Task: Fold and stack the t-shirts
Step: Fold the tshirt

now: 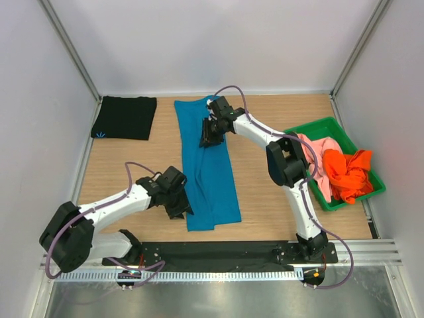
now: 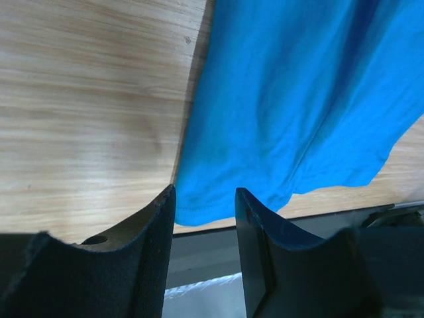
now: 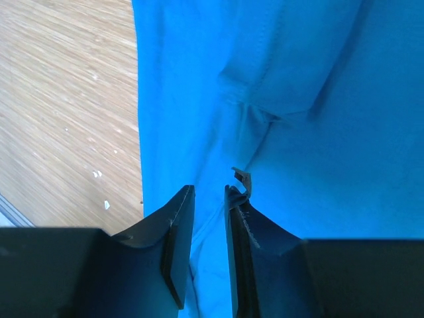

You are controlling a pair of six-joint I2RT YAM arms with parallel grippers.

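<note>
A teal-blue t-shirt (image 1: pixel 211 165) lies as a long folded strip down the middle of the table. My left gripper (image 1: pixel 180 209) sits at the strip's near left edge. In the left wrist view its jaws (image 2: pixel 205 192) stand apart, with the shirt's hem corner (image 2: pixel 199 209) just beyond the tips. My right gripper (image 1: pixel 209 138) is down on the strip's far part. Its jaws (image 3: pixel 209 189) are narrow, with a crease of the teal cloth (image 3: pixel 298 79) running into the gap. A folded black t-shirt (image 1: pixel 124 117) lies at the far left. Orange (image 1: pixel 348 173) and pink (image 1: pixel 318 149) t-shirts lie crumpled in the tray.
A green plastic tray (image 1: pixel 311 126) stands at the right edge and holds the crumpled shirts. White walls close in the table on the left, back and right. A dark strip and a metal rail (image 1: pixel 218 255) run along the near edge by the arm bases.
</note>
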